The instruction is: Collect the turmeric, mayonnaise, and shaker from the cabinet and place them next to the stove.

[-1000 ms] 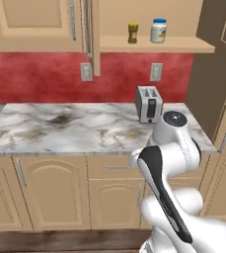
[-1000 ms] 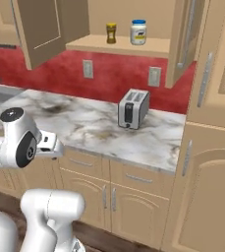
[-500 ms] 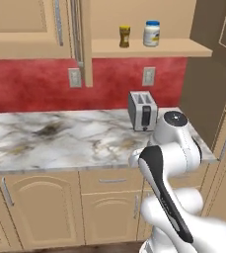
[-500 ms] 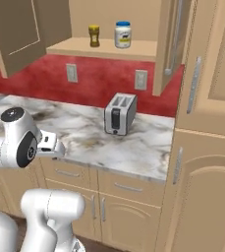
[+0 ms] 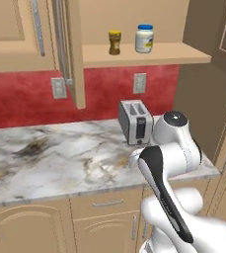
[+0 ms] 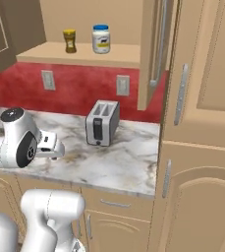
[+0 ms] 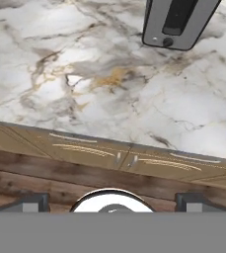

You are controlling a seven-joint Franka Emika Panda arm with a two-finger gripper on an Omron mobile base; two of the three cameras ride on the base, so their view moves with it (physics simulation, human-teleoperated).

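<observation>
The gripper hangs with its jaws spread wide and empty, finger tips above the wooden floor in front of the marble counter. The hand view catches the toaster from above; the base views add a red backsplash with outlets. Well above the gripper, on the open cabinet shelf, turmeric stands just beside mayonnaise.

A home kitchen: a marbled white stone bench runs over tan wooden drawer-fronted base cabinets, a silver two-slot toaster stands by a red backsplash with wall sockets, and light tan panelled wall cabinets hang above.
</observation>
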